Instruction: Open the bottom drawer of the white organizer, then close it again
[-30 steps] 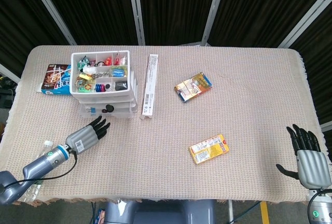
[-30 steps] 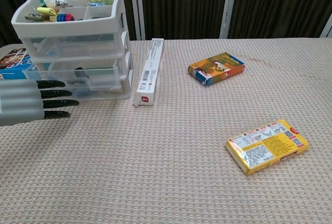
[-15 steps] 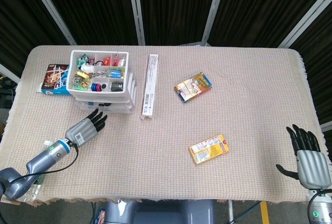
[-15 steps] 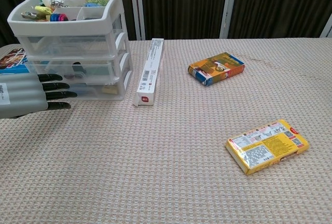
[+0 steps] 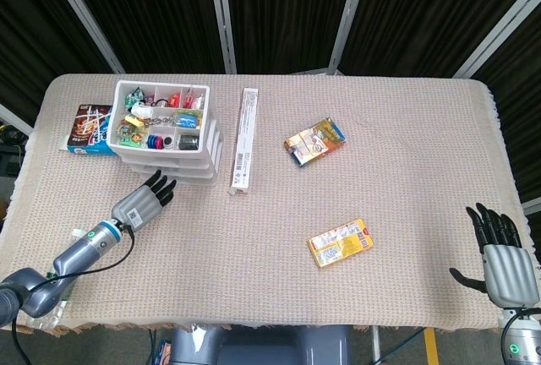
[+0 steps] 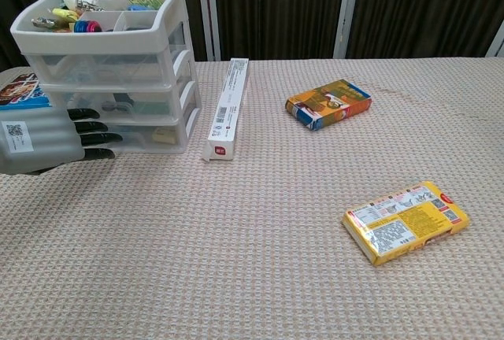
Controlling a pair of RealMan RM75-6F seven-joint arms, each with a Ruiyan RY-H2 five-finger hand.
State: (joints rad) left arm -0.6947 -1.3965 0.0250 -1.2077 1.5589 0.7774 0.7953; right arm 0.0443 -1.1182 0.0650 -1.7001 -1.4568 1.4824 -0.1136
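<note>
White organizer at desk's far left. Bottom drawer flush with frame. My left hand right in front of organizer, fingers extended, slightly apart, tips at drawer front, contact unclear; holds nothing. My right hand far from organizer, near right desk corner, fingers spread, empty. Long white box just right of organizer. Blue snack pack left of organizer.

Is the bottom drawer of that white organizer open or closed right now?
Closed. The bottom drawer sits flush with the drawers above it in the organizer, and the left hand is at its front, fingers extended.
</note>
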